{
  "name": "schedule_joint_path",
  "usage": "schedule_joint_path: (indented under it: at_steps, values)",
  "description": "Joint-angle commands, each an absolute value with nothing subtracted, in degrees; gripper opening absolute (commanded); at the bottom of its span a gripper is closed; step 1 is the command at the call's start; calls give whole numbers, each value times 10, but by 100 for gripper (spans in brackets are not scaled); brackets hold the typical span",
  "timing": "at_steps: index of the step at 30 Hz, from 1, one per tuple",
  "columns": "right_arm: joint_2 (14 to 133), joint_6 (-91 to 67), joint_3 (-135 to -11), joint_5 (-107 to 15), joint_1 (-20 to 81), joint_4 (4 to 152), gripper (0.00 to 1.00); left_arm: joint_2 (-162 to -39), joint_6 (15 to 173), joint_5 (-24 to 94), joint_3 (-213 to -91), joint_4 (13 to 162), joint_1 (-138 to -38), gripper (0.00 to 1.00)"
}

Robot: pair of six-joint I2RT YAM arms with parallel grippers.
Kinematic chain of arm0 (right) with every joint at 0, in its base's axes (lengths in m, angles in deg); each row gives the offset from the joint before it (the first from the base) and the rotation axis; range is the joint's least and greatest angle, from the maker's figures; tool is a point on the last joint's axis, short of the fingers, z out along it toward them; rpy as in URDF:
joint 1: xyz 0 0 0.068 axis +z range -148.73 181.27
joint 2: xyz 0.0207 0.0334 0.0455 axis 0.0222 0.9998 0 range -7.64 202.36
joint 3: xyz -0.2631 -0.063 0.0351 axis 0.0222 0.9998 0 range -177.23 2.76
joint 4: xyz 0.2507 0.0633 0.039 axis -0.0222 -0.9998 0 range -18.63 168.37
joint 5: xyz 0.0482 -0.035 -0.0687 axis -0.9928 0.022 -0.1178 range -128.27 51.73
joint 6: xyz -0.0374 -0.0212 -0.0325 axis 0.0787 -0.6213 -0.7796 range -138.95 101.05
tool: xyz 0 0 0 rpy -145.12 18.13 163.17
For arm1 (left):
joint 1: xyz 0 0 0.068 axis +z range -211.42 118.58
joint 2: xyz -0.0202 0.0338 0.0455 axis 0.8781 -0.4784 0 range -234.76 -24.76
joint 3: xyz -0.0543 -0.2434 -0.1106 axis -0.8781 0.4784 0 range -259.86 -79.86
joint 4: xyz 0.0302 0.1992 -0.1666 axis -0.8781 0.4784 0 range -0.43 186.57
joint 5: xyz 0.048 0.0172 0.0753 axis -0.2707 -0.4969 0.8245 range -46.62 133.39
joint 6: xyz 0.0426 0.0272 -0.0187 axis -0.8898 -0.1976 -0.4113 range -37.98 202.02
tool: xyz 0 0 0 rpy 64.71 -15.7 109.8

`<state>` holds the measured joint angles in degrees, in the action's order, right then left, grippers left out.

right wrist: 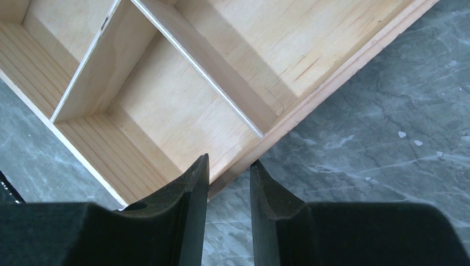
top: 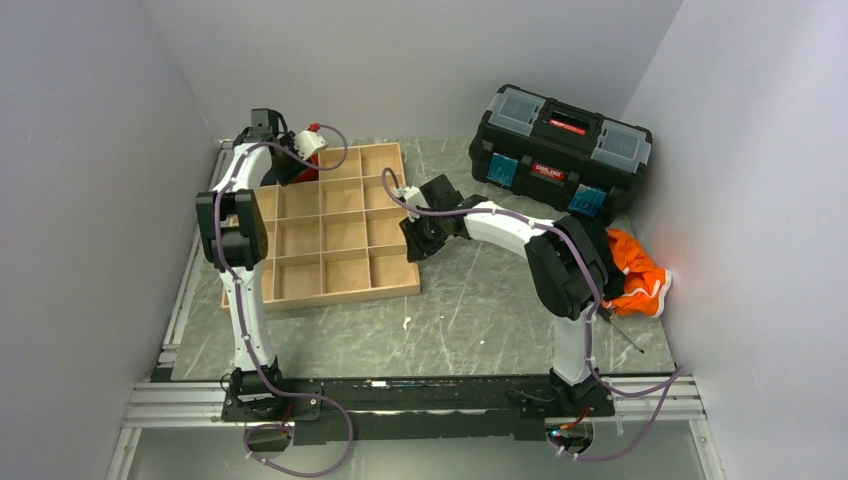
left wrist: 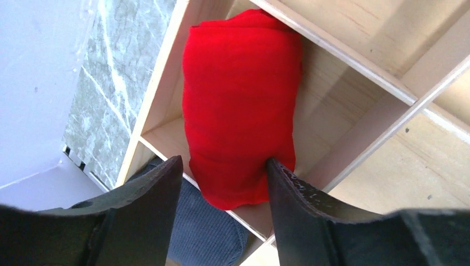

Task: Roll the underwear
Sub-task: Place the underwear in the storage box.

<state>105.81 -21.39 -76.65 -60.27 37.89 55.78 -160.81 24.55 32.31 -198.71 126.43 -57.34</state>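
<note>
**Rolling looks finished; the bundle sits in the tray**

The underwear (left wrist: 241, 105) is a tight red bundle, with no loose flap or trim showing. It lies in a compartment of the wooden divided tray (top: 330, 296), against the tray's outer wall and toward the far-left corner in the top view. Its near end lies across the divider, toward the next compartment, where a navy-blue bundle (left wrist: 208, 233) sits.

The left claw (left wrist: 224, 161) straddles that near end with its jaws parted. One finger touches the cloth and the other stands just beside it with a sliver of gap, so I judge the roll released rather than pinched.

The right claw (right wrist: 229, 159) is at the tray's outer rim on the opposite side, where the wood meets the tabletop (top: 480, 310). Its jaws are only narrowly apart. I cannot tell whether they clamp the rim or merely stand over it.

By my reading, the rolling and the placing are done. What seems left is small: perhaps nudging the overhanging end fully into its own compartment, then lifting the left arm clear without dragging the roll open.
</note>
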Motion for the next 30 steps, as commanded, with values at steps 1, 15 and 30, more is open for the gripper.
schedule_joint_path:
  at_steps: [1,15,30]
  values:
    - [1105,-255,-758,-602,385,532,0,-1594,282,285,-1974,1287,-570,67]
    - [1109,-242,-789,-665,368,518,0,-1540,352,204,-1993,1286,-549,86]
    - [1113,-240,-800,-666,365,511,0,-1614,462,229,-2057,1215,-555,85]
